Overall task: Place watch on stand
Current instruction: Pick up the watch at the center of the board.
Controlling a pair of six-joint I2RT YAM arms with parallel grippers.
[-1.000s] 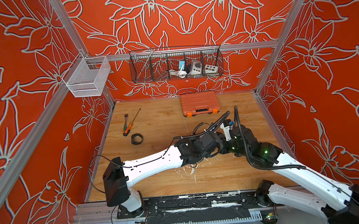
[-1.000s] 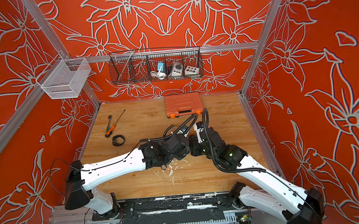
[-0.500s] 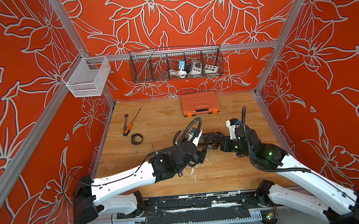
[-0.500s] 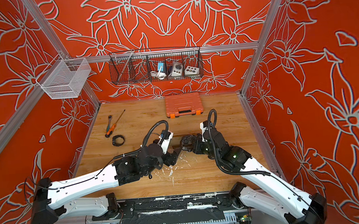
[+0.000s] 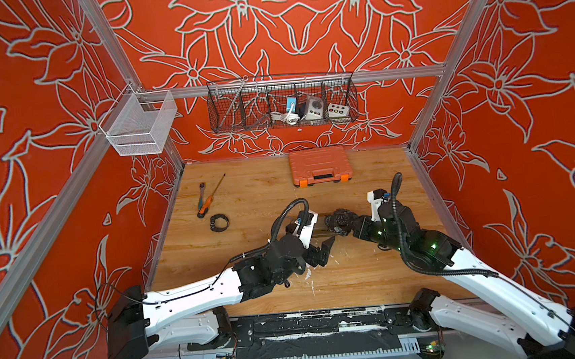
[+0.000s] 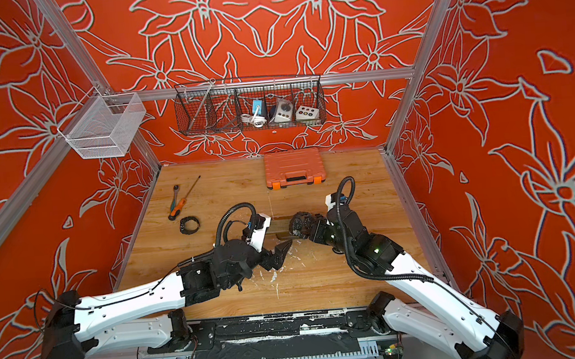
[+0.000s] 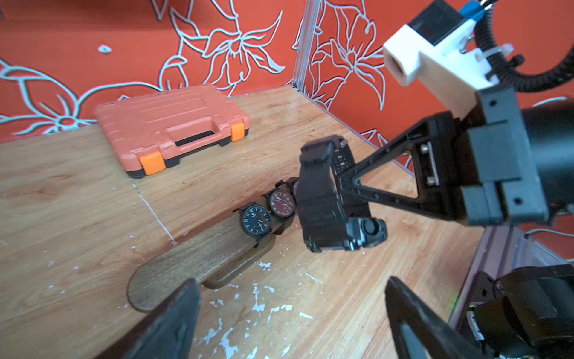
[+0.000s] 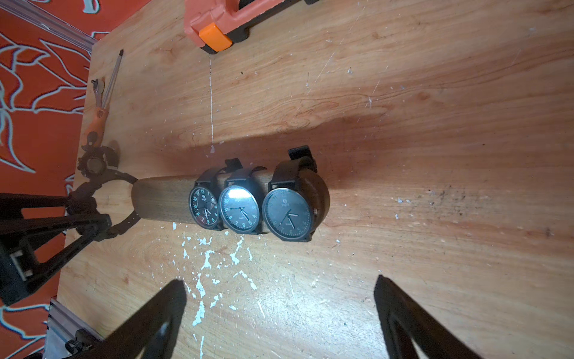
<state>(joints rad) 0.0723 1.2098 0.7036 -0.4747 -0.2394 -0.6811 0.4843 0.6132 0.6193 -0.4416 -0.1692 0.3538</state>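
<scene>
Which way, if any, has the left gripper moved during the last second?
Yes. The left gripper has pulled back toward the near table edge, farther from the orange case.

Orange case [image 5: 320,165], screwdriver [image 5: 210,197], wire baskets [image 5: 281,102] on wall.

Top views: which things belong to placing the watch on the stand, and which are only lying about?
Job: black watch in the right gripper; wooden stand.
Lying about: orange case; screwdriver; loose watch beside it, perhaps next; wall basket.
</scene>
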